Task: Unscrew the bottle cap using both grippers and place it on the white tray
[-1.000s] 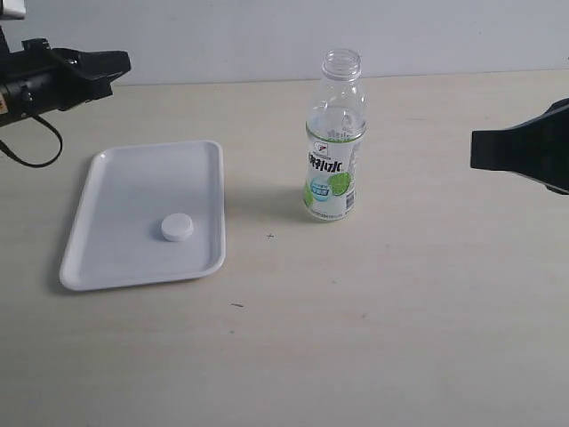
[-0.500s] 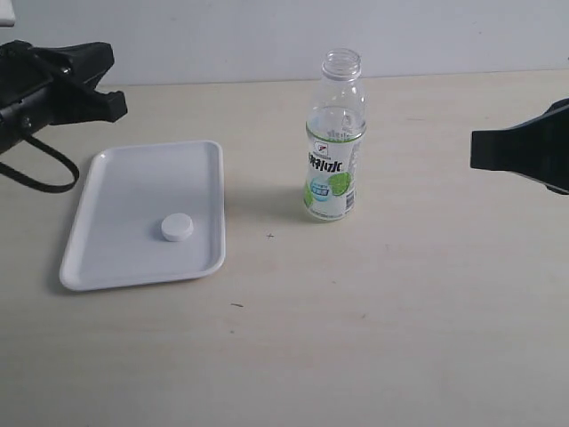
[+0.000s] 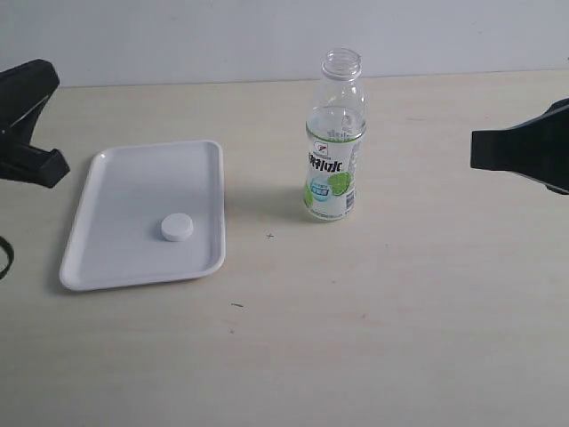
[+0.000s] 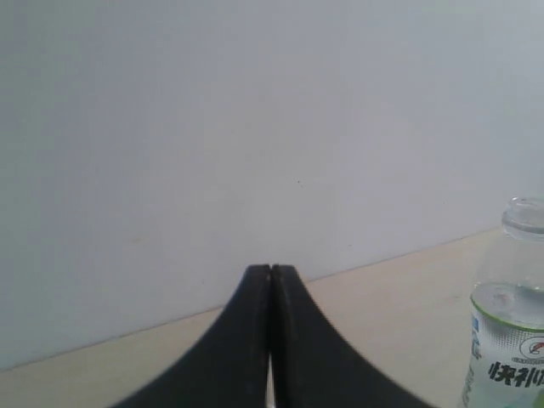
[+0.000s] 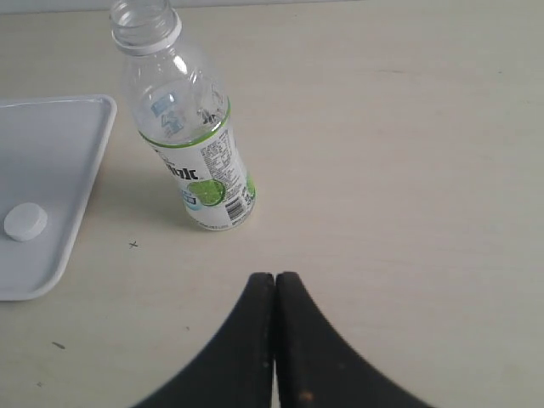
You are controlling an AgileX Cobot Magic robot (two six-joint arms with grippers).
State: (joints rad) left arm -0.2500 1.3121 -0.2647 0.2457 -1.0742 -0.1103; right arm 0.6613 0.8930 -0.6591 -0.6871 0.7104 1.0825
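The white bottle cap (image 3: 176,228) lies flat on the white tray (image 3: 133,178), toward its near end; the right wrist view shows the cap (image 5: 25,222) and the tray (image 5: 59,144) too. The clear bottle (image 3: 335,142) stands upright and uncapped, right of the tray, also visible as the bottle (image 5: 187,127) and the bottle (image 4: 510,323). My left gripper (image 3: 49,165) is at the far left edge, left of the tray, shut and empty (image 4: 270,272). My right gripper (image 3: 476,149) hangs at the right edge, well away from the bottle, shut and empty (image 5: 274,279).
The pale wooden table (image 3: 356,311) runs to a grey wall (image 3: 222,36) behind. A few small dark specks (image 3: 270,236) mark the tabletop near the tray and bottle.
My left arm has drawn back to the left and up, away from above the tray's far corner. The cap, tray, bottle and right gripper have stayed put.
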